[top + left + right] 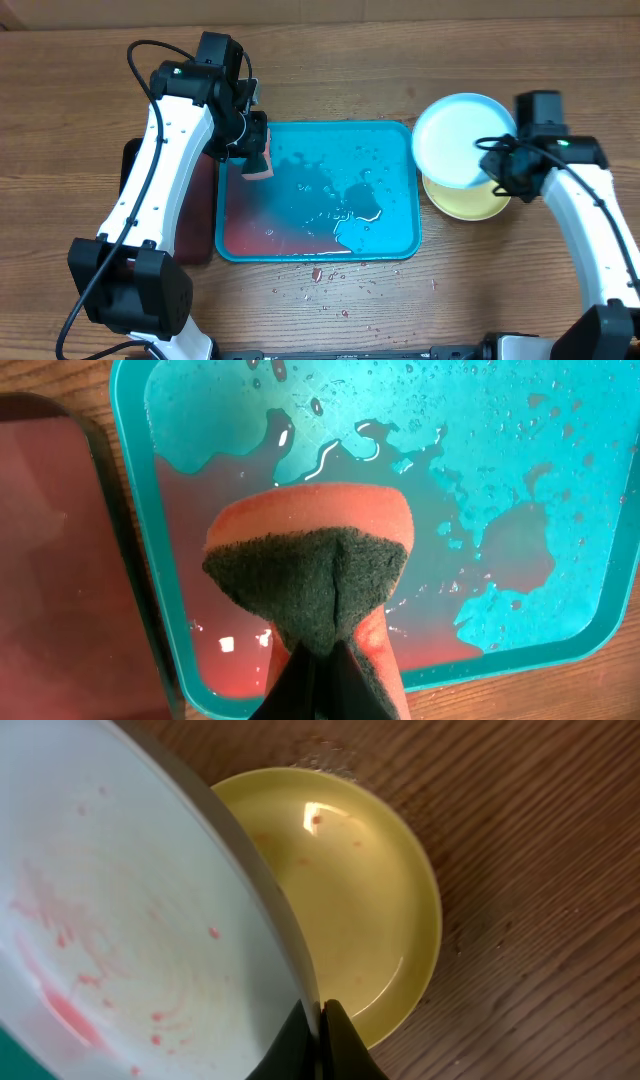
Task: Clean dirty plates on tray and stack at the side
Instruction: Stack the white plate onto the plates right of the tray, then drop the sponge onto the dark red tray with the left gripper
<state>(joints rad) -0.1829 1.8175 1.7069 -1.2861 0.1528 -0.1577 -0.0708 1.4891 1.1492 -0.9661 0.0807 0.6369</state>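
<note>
Hanging over the upper left of the teal tray [414, 205], the left claw [252, 148] is pinching a sponge [260, 167], seemingly ready for wiping. At right, the right claw [497, 166] is gripping a pale plate [455, 140] by its rim above the yellow-green plate [470, 206] on the tabletop [330, 60], probably for stacking, though red smears are showing.

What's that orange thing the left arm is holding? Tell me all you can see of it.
It is a sponge: orange foam with a dark green scouring layer that faces the wrist camera. The left gripper pinches it across the middle, so it bends and the green layer creases down its middle. It hangs over the left end of the tray, above reddish water; it does not touch the tray.
</note>
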